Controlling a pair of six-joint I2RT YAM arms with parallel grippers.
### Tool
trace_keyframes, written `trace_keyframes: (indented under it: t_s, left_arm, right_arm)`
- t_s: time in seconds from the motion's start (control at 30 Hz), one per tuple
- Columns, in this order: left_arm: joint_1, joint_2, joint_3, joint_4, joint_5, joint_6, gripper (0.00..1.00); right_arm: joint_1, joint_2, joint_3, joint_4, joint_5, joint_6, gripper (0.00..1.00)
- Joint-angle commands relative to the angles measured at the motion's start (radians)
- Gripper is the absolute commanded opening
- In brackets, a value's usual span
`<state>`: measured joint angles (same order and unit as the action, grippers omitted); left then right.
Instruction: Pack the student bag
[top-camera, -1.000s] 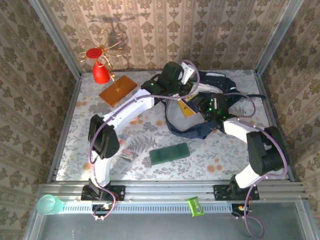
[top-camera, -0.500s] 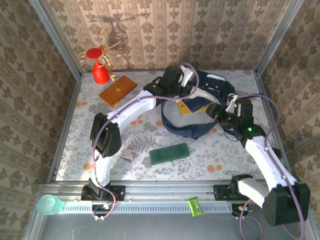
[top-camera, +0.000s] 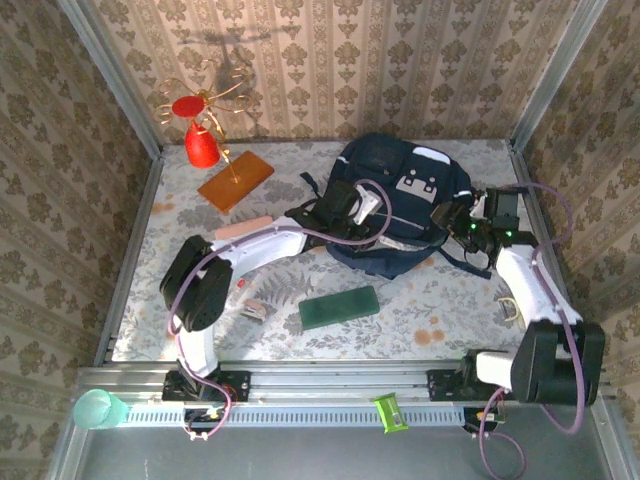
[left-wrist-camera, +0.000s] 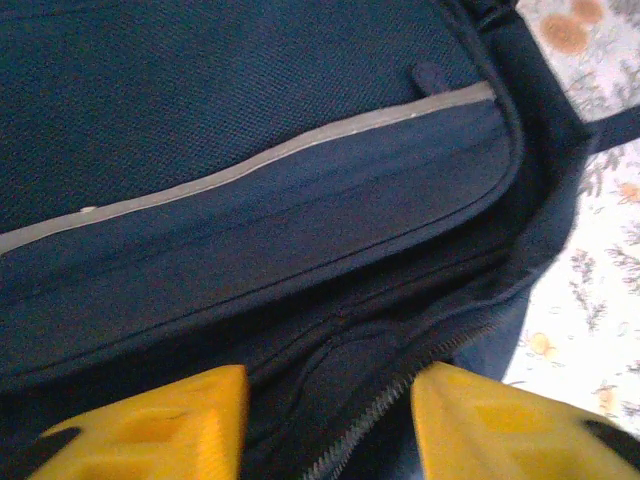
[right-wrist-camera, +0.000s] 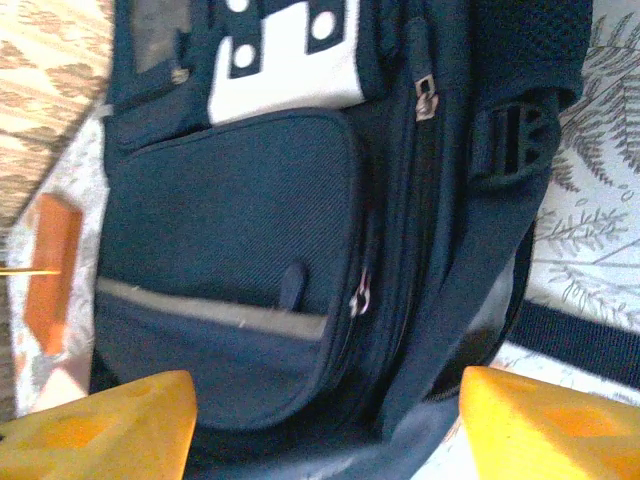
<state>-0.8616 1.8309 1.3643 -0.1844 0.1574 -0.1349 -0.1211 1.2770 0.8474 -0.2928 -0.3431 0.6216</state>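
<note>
Since a second ago the lifted front of the student bag (top-camera: 400, 185) has come down over its opening. Back then its grey inside lay open under both arms. Now its dark blue front faces up, with the white patch (top-camera: 418, 185) showing. My left arm has pulled back toward the near side, and my right arm has swung out to the right.

The left pincer (left-wrist-camera: 330, 430) was shut tight and has now let go. Its two yellow fingers (left-wrist-camera: 150, 435) stand apart, and a fold of the bag with a zip (left-wrist-camera: 385, 405) runs through the gap between them. I cannot tell if the fingers touch the cloth. Just ahead of this pincer is a front pocket (left-wrist-camera: 260, 240) with a grey strip (left-wrist-camera: 250, 165) across it.

The right pincer (right-wrist-camera: 325, 430) is let go too, with its fingers far apart and nothing held. The bag lies right in front of it. A black buckle (right-wrist-camera: 515, 140) sits ahead of it and a bit to its right.

From above, the bag lies on the tabletop (top-camera: 440, 310) between the two pincers, close to both. A green flat case (top-camera: 338, 307) lies behind the left pincer, nearer the arm bases. An orange board (top-camera: 235, 180) is well off to that pincer's left, with a red cone (top-camera: 202, 148) just beside it.
</note>
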Motion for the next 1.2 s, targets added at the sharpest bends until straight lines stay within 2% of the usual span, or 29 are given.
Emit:
trace_keyframes:
  t_s: [0.0, 0.1, 0.2, 0.3, 0.43, 0.57, 0.87, 1.17]
  left_arm:
    - [0.028, -0.116, -0.057, 0.072, 0.038, -0.032, 0.54]
    - [0.102, -0.143, -0.113, 0.097, 0.003, -0.154, 0.6]
    - [0.211, -0.098, -0.116, 0.081, 0.001, -0.296, 0.61]
    - [0.264, -0.011, -0.073, 0.056, -0.001, -0.324, 0.62]
    - [0.264, 0.096, 0.005, -0.003, 0.029, -0.312, 0.62]
    - [0.234, 0.127, -0.006, 0.027, 0.095, -0.326, 0.59]
    - [0.104, 0.116, -0.029, 0.097, 0.189, -0.351, 0.38]
    - [-0.076, 0.149, 0.07, 0.123, 0.224, -0.36, 0.38]
  right_arm:
    - [-0.003, 0.093, 0.045, 0.07, 0.057, -0.025, 0.75]
    - [-0.009, 0.177, 0.063, 0.085, 0.111, -0.034, 0.8]
    - [-0.011, 0.236, 0.077, 0.103, 0.165, -0.038, 0.84]
    - [-0.011, 0.3, 0.1, 0.132, 0.162, -0.028, 0.85]
    - [-0.01, 0.39, 0.145, 0.172, 0.072, -0.007, 0.83]
    - [-0.009, 0.454, 0.188, 0.18, 0.021, -0.011, 0.77]
    - [0.054, 0.572, 0.321, 0.129, -0.008, -0.056, 0.66]
    - [0.124, 0.714, 0.565, -0.016, 0.039, -0.156, 0.64]
